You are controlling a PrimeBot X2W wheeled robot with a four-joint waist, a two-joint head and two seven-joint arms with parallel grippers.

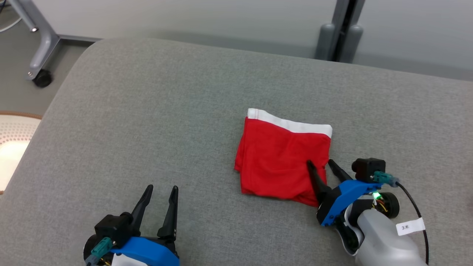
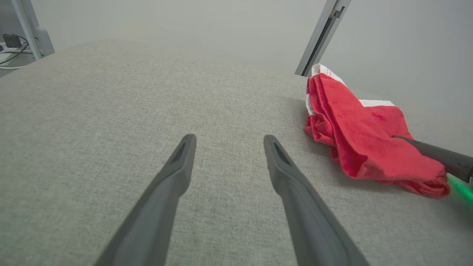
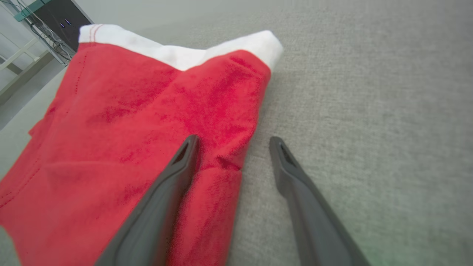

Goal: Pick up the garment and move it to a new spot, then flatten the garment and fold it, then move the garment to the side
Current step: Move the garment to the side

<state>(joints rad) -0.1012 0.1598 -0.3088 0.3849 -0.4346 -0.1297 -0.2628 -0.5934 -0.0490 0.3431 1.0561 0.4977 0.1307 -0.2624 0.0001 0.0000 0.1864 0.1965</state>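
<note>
While the left gripper (image 1: 162, 187) hangs wide, the wide right gripper (image 1: 320, 162) straddles the garment (image 1: 281, 155) edge.

The garment (image 1: 282, 162) lies on the cushion (image 1: 166, 122), right of centre, waistband at its far edge. The right gripper (image 1: 319, 161) is at its near right corner, one finger over the cloth, the other just beside it. The left gripper (image 1: 162, 187) is near left, well apart. A caster (image 1: 42, 78) stands beyond the far left corner.

The left gripper (image 2: 226, 138) holds its fingers (image 2: 173, 173) apart over grey upholstery (image 2: 111, 111), the red garment (image 2: 360, 136) lying nearby.
</note>
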